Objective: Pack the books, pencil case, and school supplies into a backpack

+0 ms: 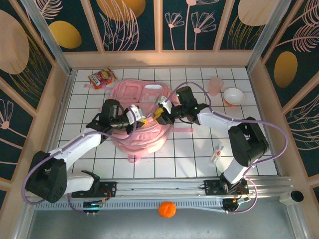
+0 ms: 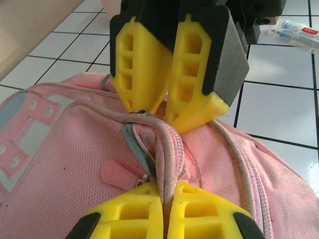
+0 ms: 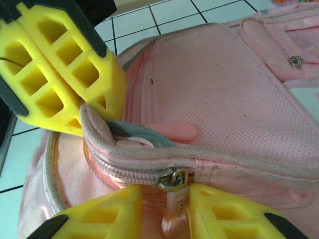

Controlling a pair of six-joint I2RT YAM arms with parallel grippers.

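Top external, tiled table (image 1: pixel 192 155), backpack (image 1: pixel 148 140), floral walls (image 1: pixel 133 24)

The left tool (image 1: pixel 143 119) and right tool (image 1: pixel 157 113) come nose to nose over the backpack (image 1: pixel 144 138), leaving a small gap between them. Bare worktop (image 1: pixel 169 162) lies open nearer the arms. A cup (image 1: pixel 215 85) and a bowl (image 1: pixel 233 95) crowd the far-right corner.

The backpack (image 1: pixel 144 134), matte pink with pale panels, is laid flat on the bench (image 1: pixel 189 154), directly beneath both pincers. A fold of its zippered rim is clamped in the left pincer (image 2: pixel 165 188). Its metal zip slider (image 3: pixel 172 178) is seen just ahead of the slightly parted right pincer (image 3: pixel 167 195). A white oblong supply item (image 1: pixel 216 155) with red marks is laid well apart from the right pincer, nearer that arm's base.
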